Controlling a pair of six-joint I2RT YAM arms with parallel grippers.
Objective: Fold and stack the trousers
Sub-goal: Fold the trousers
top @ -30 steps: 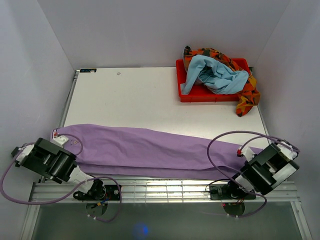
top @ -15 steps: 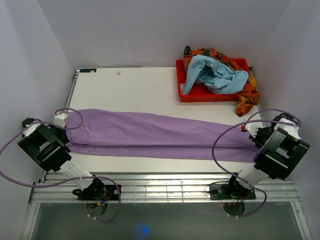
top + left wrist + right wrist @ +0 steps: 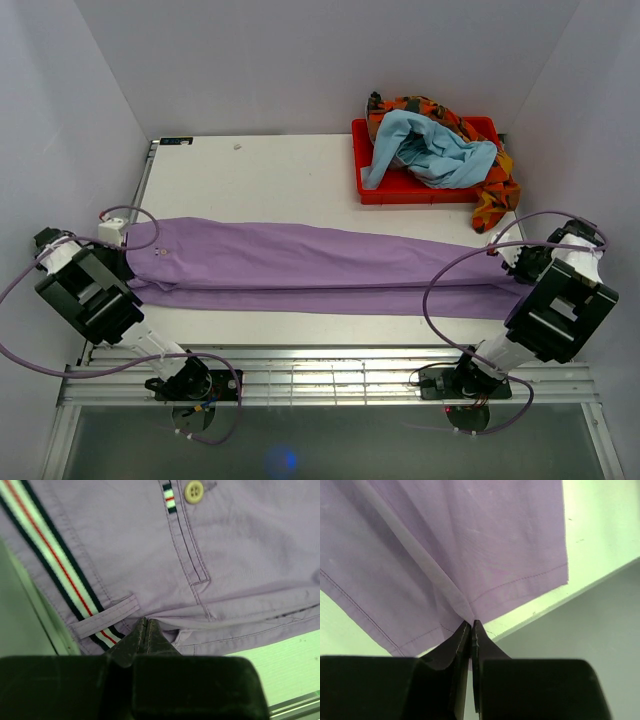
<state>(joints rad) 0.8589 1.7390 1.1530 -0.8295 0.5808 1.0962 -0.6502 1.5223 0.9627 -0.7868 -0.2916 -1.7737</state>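
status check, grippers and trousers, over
Left gripper shut on the waistband, right gripper shut on the hems. Trousers stretched full length across table. Red tray of clothes sits apart, far right.

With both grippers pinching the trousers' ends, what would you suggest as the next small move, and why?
Probably lay the held edge down with both grippers and let go. The trousers lie stretched full-length with a fold held up between the grippers, with the left gripper shut on the waistband end, so laying that fold down looks due.
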